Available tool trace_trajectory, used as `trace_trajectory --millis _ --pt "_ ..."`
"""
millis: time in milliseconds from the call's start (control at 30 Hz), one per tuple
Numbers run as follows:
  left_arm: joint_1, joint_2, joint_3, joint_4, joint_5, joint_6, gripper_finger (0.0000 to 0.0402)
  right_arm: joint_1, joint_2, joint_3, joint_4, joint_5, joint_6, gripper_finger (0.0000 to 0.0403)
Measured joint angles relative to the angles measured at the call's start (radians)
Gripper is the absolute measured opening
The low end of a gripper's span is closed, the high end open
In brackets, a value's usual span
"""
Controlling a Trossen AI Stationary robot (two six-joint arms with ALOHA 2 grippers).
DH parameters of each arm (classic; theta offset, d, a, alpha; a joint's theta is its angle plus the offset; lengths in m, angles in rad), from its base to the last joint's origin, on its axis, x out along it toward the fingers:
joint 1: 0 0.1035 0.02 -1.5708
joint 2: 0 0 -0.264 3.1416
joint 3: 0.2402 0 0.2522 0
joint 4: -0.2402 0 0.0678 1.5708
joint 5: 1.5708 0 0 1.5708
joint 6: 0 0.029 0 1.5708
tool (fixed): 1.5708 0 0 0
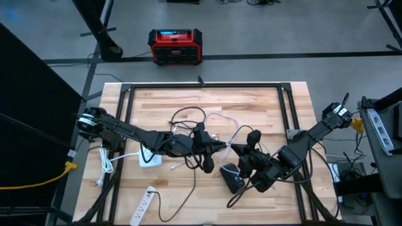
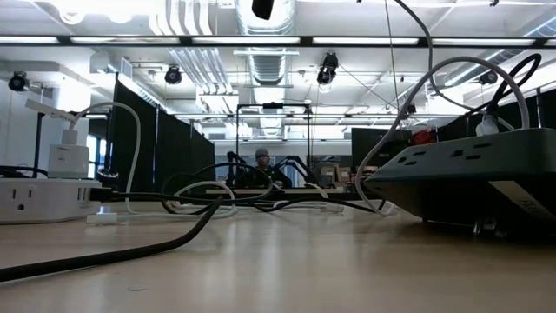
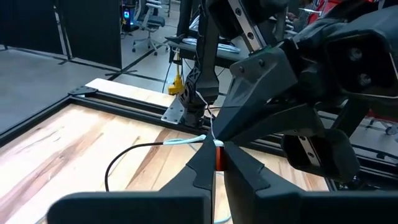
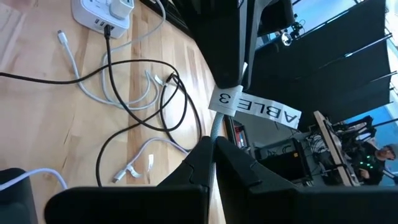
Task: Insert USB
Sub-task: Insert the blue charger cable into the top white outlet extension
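Item, left gripper [image 3: 214,163]: I read it pinched on the orange-tipped plug of a pale thin cable [image 3: 186,141], raised mid-table. Item, right gripper [image 4: 213,151]: clamped on a grey cable bearing a white printed tag [image 4: 254,107]. Insertion: not done, I judge; plug seated nowhere visible. White charging block [image 4: 102,14] shows in right wrist view; dark power strip [image 2: 469,169] sockets only in low view.

A red-and-black box [image 1: 175,46] sits on the floor — beyond the table [image 1: 251,100].
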Motion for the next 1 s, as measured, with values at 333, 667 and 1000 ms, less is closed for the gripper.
trace_trajectory --millis 333,667,1000 --pt "-0.011 0.0 0.0 -0.037 -0.02 0.006 0.0005 0.0 0.001 0.0 0.001 -0.013 0.028 0.0" --pt "-0.051 0.001 -0.026 -0.069 -0.119 0.024 0.0004 0.001 -0.002 0.0 0.001 -0.065 0.027 0.0001" --pt "-0.082 0.001 -0.13 -0.065 -0.188 -0.106 0.0004 0.004 -0.001 -0.01 0.016 -0.182 0.002 0.0122"
